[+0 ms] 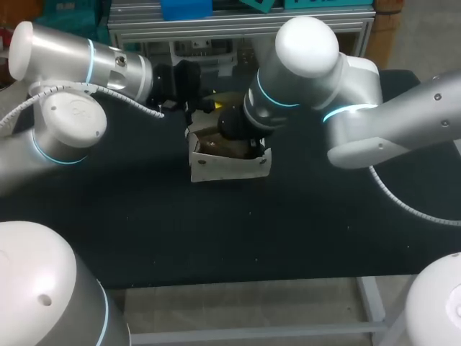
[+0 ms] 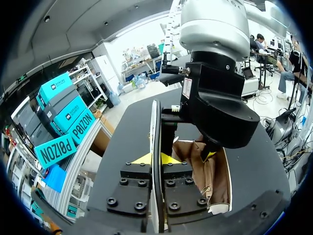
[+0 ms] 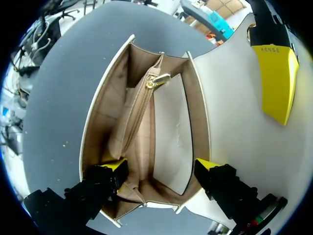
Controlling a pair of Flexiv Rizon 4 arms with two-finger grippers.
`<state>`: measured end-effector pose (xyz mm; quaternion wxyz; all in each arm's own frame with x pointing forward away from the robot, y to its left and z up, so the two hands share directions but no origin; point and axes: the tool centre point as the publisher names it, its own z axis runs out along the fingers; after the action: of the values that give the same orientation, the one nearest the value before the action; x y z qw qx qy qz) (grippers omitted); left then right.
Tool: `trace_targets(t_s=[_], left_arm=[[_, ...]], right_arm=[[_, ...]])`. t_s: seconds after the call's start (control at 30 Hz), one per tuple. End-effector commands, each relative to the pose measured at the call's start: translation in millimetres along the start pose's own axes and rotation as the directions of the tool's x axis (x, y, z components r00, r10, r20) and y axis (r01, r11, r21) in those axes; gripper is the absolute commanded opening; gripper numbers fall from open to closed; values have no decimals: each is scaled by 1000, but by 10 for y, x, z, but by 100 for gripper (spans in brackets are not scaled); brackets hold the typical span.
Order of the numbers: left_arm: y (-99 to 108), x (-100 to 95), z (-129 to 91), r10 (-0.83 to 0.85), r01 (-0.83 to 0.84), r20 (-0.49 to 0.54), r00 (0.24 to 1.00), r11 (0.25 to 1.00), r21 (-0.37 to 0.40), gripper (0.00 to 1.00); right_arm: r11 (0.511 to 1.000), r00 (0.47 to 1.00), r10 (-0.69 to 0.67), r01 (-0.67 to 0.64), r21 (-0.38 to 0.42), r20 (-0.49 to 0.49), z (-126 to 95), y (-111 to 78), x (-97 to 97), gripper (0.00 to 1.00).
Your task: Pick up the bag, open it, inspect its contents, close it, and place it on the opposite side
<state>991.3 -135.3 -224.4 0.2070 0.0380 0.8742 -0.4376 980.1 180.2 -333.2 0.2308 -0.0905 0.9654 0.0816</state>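
A white bag (image 1: pixel 229 164) with a tan lining stands open in the middle of the black table. My left gripper (image 2: pixel 156 157) is shut on its white flap (image 2: pixel 155 127), holding the flap upright at the bag's back; its yellow tip (image 3: pixel 276 83) lies against the flap (image 3: pixel 234 122). My right gripper (image 3: pixel 159 169) hangs straight over the mouth, open wide, its fingertips (image 3: pixel 115 166) just inside the bag's two long walls. Between them the tan interior (image 3: pixel 142 117) shows a zipped middle divider with a gold pull (image 3: pixel 159 79). In the head view the right wrist (image 1: pixel 241 130) covers part of the opening.
The black table (image 1: pixel 216 231) stretches bare to the left, right and front of the bag. Its front edge (image 1: pixel 238 282) runs near my arm bases. Both arms crowd the space just behind and above the bag.
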Motion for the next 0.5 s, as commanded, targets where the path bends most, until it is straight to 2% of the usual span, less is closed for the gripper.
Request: trace_targets(t_s=[0.03, 0.4, 0.43, 0.47, 0.5], left_arm=[[-17, 12, -14, 0, 0, 2, 1000, 1000, 5, 0], [-8, 6, -11, -5, 5, 1, 1000, 1000, 3, 0], [-7, 5, -12, -5, 5, 1, 1000, 1000, 2, 0], [-6, 5, -13, -6, 6, 2, 1000, 1000, 2, 0], [-5, 5, -13, -6, 6, 2, 1000, 1000, 2, 0]], right_arm=[[1000, 1000, -2, 2, 4, -4, 64, -16, -14, 100], [1000, 1000, -9, 9, 3, 15, -7, -2, -28, 100], [1000, 1000, -10, 10, 4, 20, -22, 1, -28, 93], [1000, 1000, -11, 11, 4, 25, -36, 2, -29, 49], [1000, 999, -11, 11, 4, 31, -51, 2, -27, 34]])
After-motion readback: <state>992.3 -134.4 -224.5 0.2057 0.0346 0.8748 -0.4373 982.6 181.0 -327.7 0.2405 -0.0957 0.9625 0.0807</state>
